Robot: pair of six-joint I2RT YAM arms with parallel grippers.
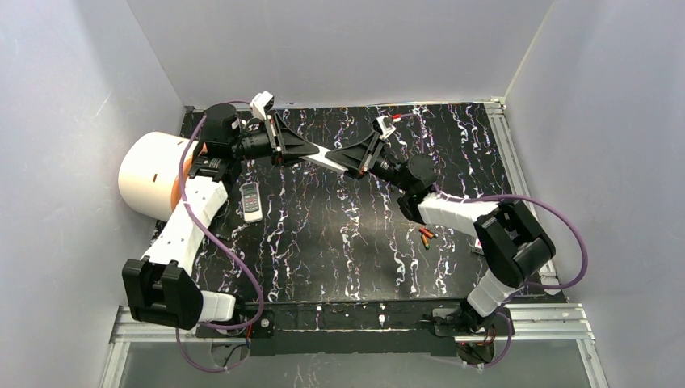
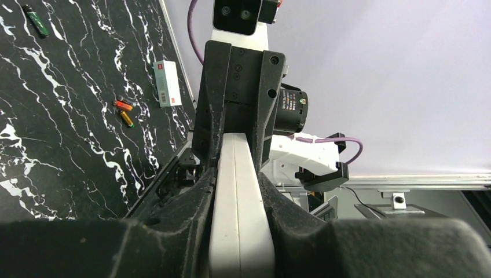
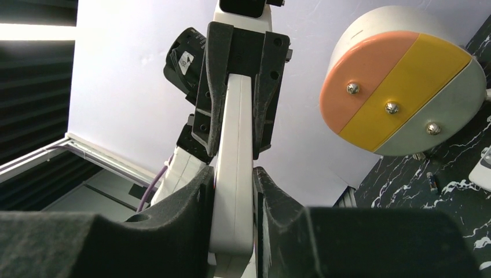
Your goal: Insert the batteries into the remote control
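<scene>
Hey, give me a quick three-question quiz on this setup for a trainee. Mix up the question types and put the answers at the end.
1. True or false: the left gripper is empty.
2. Where are the orange-red batteries? A: clamped between fingers. B: loose on the table. C: stacked on a remote.
3. How many remotes show in the top view?

Key
1. False: it is shut on the white remote. The right gripper grips the opposite end, so the remote hangs above the table.
2. B.
3. Two: the held one and a second remote lying flat on the table.
</scene>
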